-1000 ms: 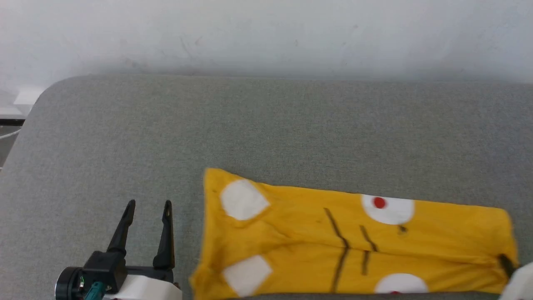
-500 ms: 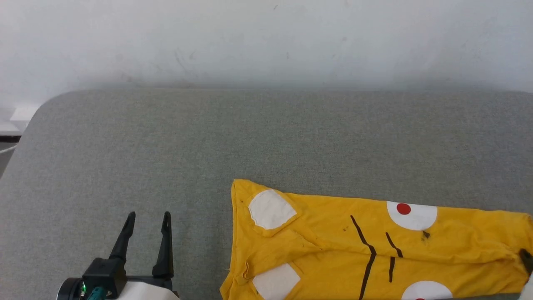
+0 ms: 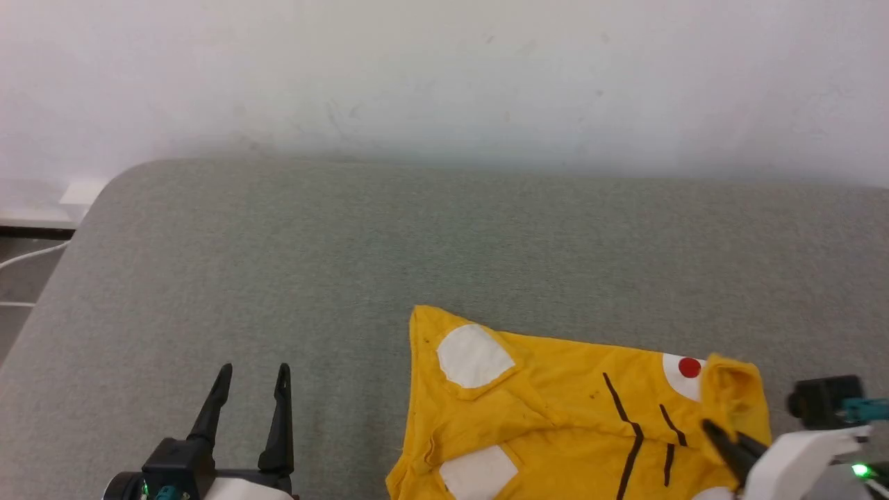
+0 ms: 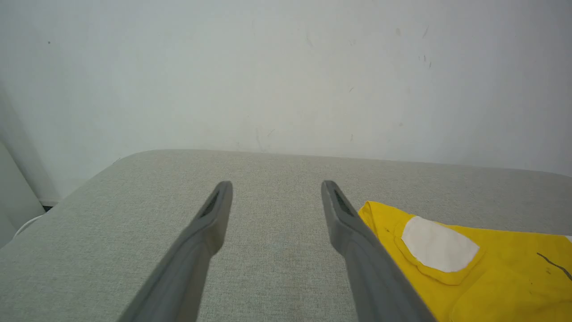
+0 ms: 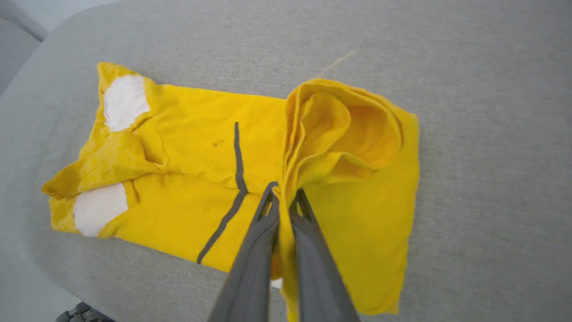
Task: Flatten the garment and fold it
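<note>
Ideally the right fingers (image 5: 254, 264), clamped on the garment (image 5: 187, 147), should carry its lifted right end leftward evenly; the left fingers (image 4: 196, 250) hang open.

One bright yellow soft cotton T-shirt (image 3: 569, 410), low and right of centre in the head view. One grey woven fabric surface (image 3: 278, 243). Two dark two-fingered grippers: left gripper (image 3: 254, 371) lower left, right gripper (image 3: 715, 429) lower right. Two plain white patches (image 3: 474, 356); one red dot (image 3: 689, 367).

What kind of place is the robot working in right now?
Likely an indoor room or lab: a grey fabric-covered surface with a rounded corner, set against a plain, scuffed white wall, with a white cable beside it.
</note>
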